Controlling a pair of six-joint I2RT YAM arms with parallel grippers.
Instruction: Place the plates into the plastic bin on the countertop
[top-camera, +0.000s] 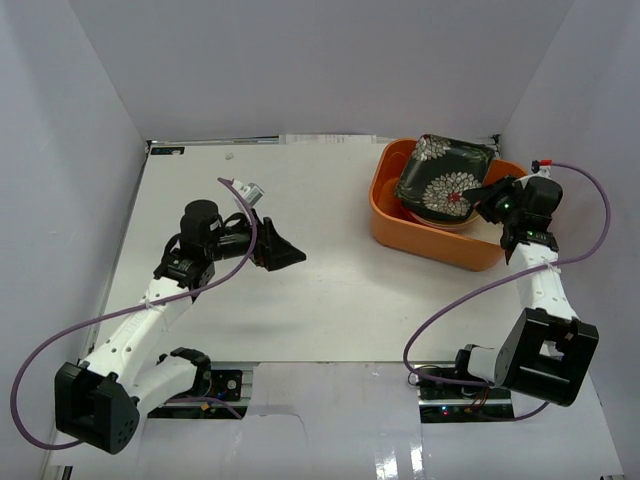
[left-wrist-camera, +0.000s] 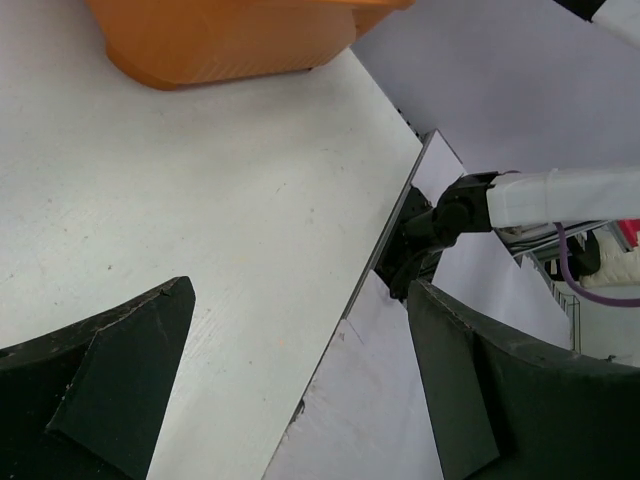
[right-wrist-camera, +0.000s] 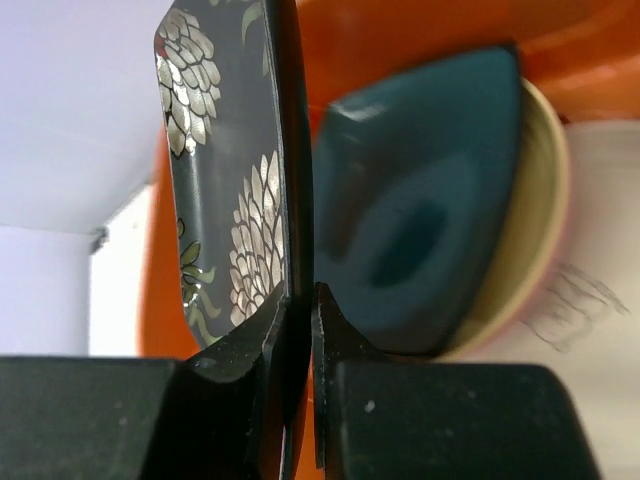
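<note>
Two arms work over the white countertop (top-camera: 300, 180). On the left, the left gripper (top-camera: 288, 254) hovers above bare surface, well apart from the bin, its dark fingers (left-wrist-camera: 120, 375) spread wide with nothing between them. In its wrist view the space between those fingers shows the white top, its border and the area beyond, with the orange tub's near wall at the upper edge.

Further right, at the back right of the countertop, sits the orange plastic bin (top-camera: 440, 250), slightly turned against the table's edges. Several plates are inside it. Uppermost is the square black floral plate (top-camera: 440, 172), tilted steeply, its far corner rising above the bin's back rim and its lower edge down inside the tub. Below it the right wrist view shows a square dark teal plate (right-wrist-camera: 420, 220) lying in a round cream plate (right-wrist-camera: 538, 230), both within the orange walls. From above, a pink-red rim (top-camera: 440, 222) curves out from under the floral plate; I cannot tell how many dishes lie beneath.

At the far right, the right gripper (top-camera: 487, 201) reaches in over the bin's right rim. Its two fingers are pressed together on the near edge of the black floral plate, pinching it edge-on so that the patterned face looks up.
</note>
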